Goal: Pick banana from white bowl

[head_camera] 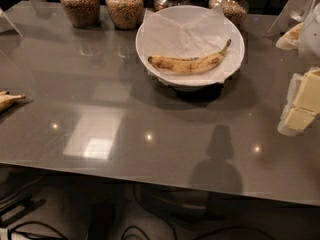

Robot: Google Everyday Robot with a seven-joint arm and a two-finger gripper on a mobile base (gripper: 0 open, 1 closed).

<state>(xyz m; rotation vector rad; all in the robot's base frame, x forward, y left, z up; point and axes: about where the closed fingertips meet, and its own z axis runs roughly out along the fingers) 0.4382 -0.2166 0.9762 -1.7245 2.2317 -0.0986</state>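
While the long, speckled yellow banana (189, 64) lies in the paper-lined round white bowl (180, 82) at the far centre, the cream-coloured gripper (302, 104) hangs at the right edge, whether open or closed I cannot tell.

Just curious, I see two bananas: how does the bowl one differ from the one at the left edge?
The banana lies whole in the white bowl on paper; the edge banana lies on the table, mostly out of view. Both are yellow. The gripper hangs at the right edge.
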